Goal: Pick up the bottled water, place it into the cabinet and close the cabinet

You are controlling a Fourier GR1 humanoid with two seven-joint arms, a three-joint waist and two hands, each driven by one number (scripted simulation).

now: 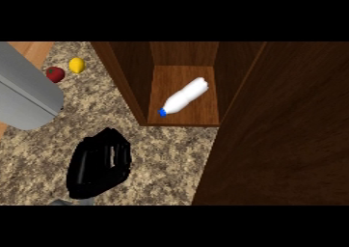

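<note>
The bottled water point(186, 96), white with a blue cap, lies on its side on the floor of the open wooden cabinet point(132, 82), its cap pointing toward the front left. The cabinet's dark door point(277, 140) stands swung out and fills the right side of the view. My left hand point(99, 166) rests open on the speckled counter at the lower left, fingers up, well apart from the cabinet and the bottle. The right hand does not show.
A large grey metal object point(24, 94) fills the upper left. Behind it on the counter point(170, 159) lie a red fruit point(55, 74) and a yellow fruit point(77, 64). Bare counter lies between my left hand and the cabinet's front.
</note>
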